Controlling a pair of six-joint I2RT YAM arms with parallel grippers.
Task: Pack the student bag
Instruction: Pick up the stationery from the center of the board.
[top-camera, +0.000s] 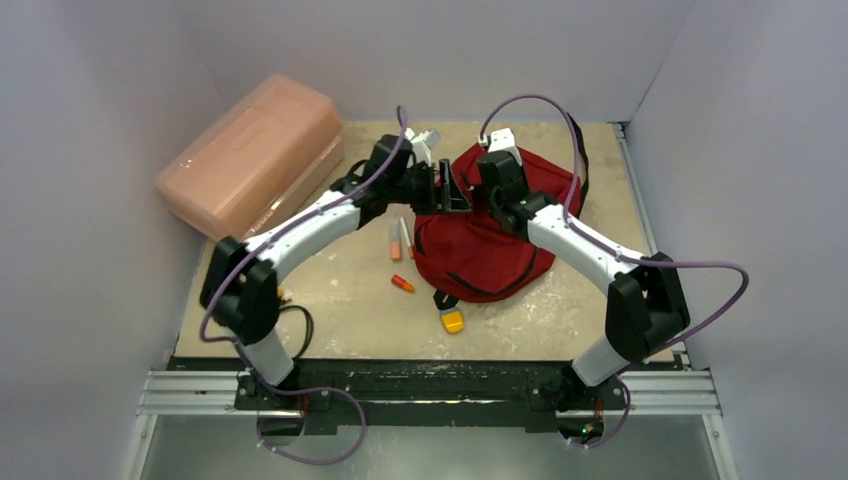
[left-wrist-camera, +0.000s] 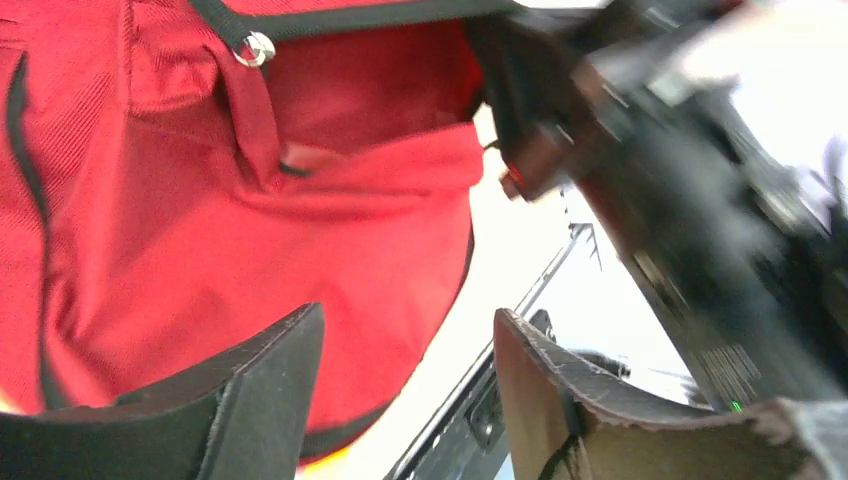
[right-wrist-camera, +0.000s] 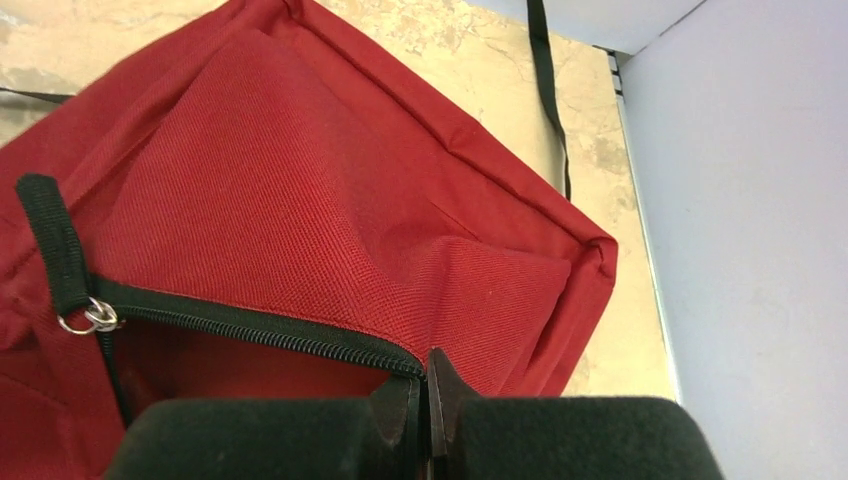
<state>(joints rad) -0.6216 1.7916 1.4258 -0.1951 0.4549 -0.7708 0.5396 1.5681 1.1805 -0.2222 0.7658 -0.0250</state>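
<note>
The student bag, dark red with black zippers, lies in the middle of the table. Its main opening gapes along the zipper, and the zipper pull hangs at the left end. My right gripper is shut on the bag's opening edge, pinching the fabric at the end of the zipper; from above it sits at the bag's upper middle. My left gripper is open with nothing between its fingers, just left of the bag's top. Red bag fabric fills the space behind the left finger.
A pink translucent box stands at the back left. Two pens and an orange marker lie left of the bag, and a yellow item lies at its near edge. The right arm is close beside my left gripper.
</note>
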